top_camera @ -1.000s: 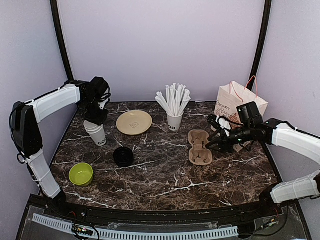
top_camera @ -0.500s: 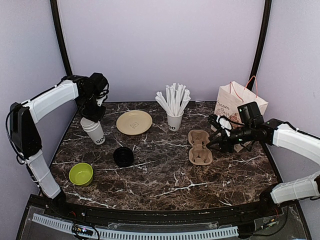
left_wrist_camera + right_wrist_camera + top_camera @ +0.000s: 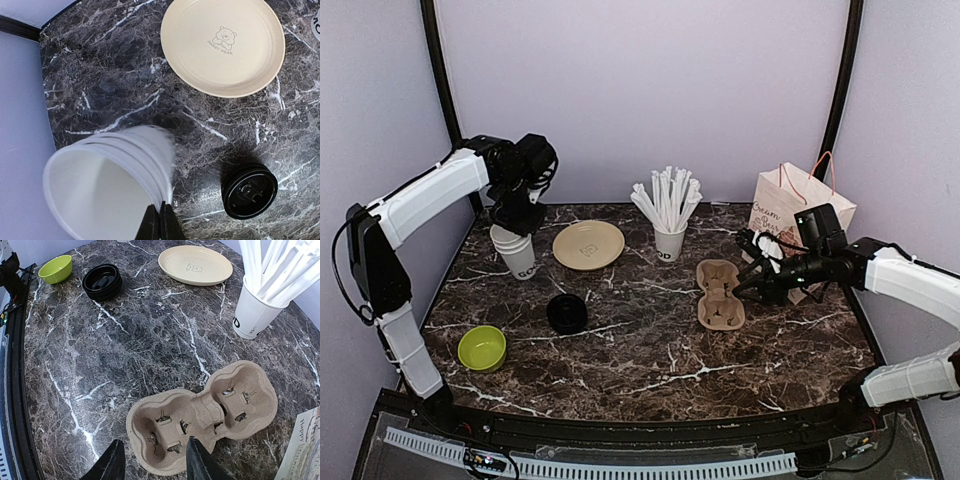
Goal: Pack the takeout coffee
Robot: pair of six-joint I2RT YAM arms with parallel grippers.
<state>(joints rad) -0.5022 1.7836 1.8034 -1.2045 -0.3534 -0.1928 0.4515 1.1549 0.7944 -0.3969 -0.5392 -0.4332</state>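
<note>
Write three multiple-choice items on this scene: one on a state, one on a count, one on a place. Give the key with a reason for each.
1. The left hand is:
A. wide open
B. shut on the rim of the stacked white paper cups
C. shut on nothing

2. How many pockets does the brown moulded-pulp cup carrier have?
A. two
B. four
C. six

3. The carrier lies:
A. beside the white paper bag with red handles
B. against the stacked cups
C. under the left hand

Key:
1 B: the left wrist view shows the fingers pinched together on the cup rim.
2 A: the right wrist view shows two round pockets.
3 A: the top view shows it on the table's right side next to the bag, far from the cups.
</note>
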